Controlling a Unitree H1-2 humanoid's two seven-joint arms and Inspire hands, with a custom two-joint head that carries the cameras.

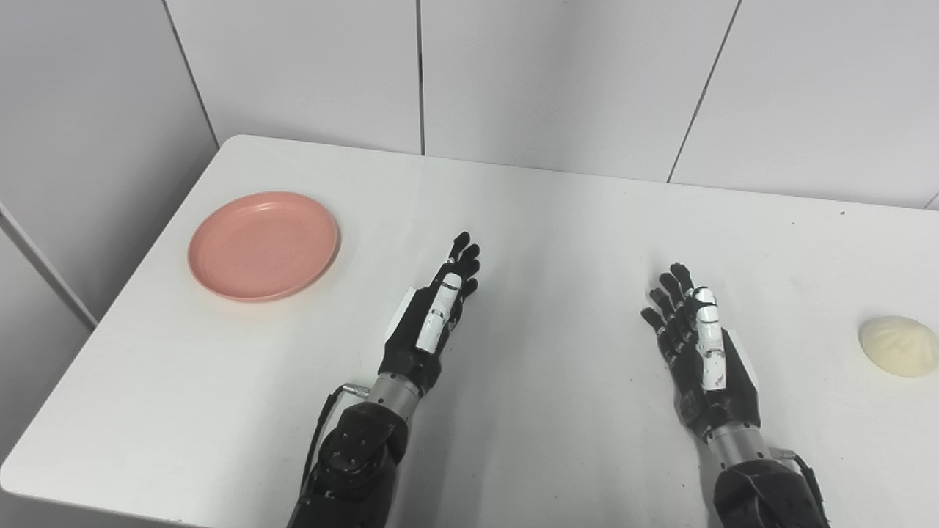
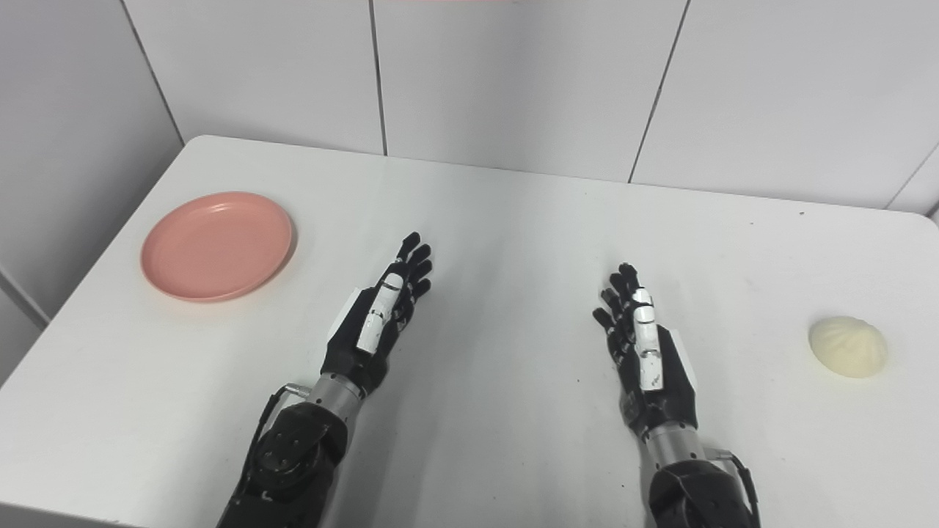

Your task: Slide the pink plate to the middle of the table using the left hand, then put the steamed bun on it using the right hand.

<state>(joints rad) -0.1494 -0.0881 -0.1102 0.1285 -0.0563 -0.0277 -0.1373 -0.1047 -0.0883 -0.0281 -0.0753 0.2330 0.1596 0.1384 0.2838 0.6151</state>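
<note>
A round pink plate [image 1: 264, 246] lies flat near the table's left edge with nothing on it. A pale steamed bun [image 1: 898, 346] rests on the table far to the right. My left hand [image 1: 435, 312] is over the table's middle, to the right of the plate and apart from it, fingers stretched out and holding nothing. My right hand [image 1: 695, 345] hovers right of centre, well left of the bun, fingers spread and empty. In the right eye view the bun [image 2: 848, 346] lies farther out to the side than the plate.
The white table [image 1: 543, 220] ends at a rounded front-left corner and a left edge close to the plate. Grey wall panels [image 1: 557, 73] stand right behind its far edge.
</note>
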